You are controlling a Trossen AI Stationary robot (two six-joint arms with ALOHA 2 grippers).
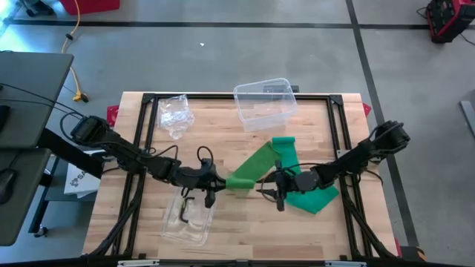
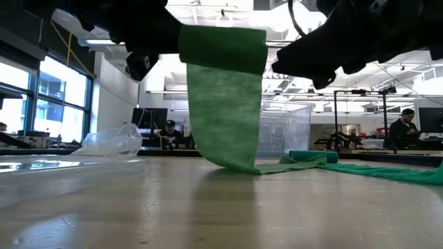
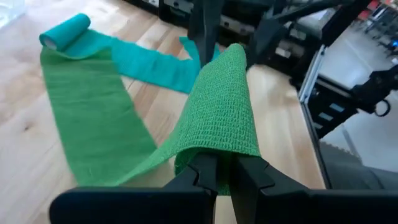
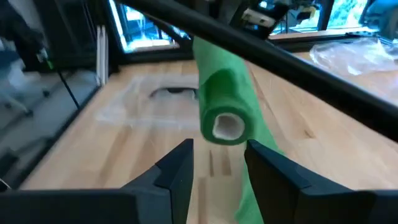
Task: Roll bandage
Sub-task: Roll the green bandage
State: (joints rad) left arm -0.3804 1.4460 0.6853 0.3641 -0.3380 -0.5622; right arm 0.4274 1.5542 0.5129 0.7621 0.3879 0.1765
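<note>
A green bandage is partly wound into a roll (image 4: pixel 224 118) with a white core, lifted above the table's middle. My left gripper (image 3: pixel 224 177) reaches in from the table's left and is shut on it. The loose strip (image 2: pixel 225 117) hangs down from the roll to the wood. It trails toward the far right and ends at a separate teal bandage. My right gripper (image 4: pixel 217 162) comes from the right, open. Its fingers stand just short of the roll's free end, one on either side, touching nothing. My left gripper pinches the roll's near end (image 3: pixel 217 149) between its two fingers. They come in nearly level from the table's left and lie along the roll's length. The roll is held clear of the table, and the strip hangs slack below it, with its lower part (image 2: pixel 239 166) on the wood.
A clear plastic box (image 1: pixel 263 102) stands at the far middle, with a crumpled plastic bag (image 1: pixel 176 113) to its left. Flat clear packaging (image 1: pixel 189 215) lies near the front edge under my left arm. People sit in the room behind the table (image 2: pixel 405 128).
</note>
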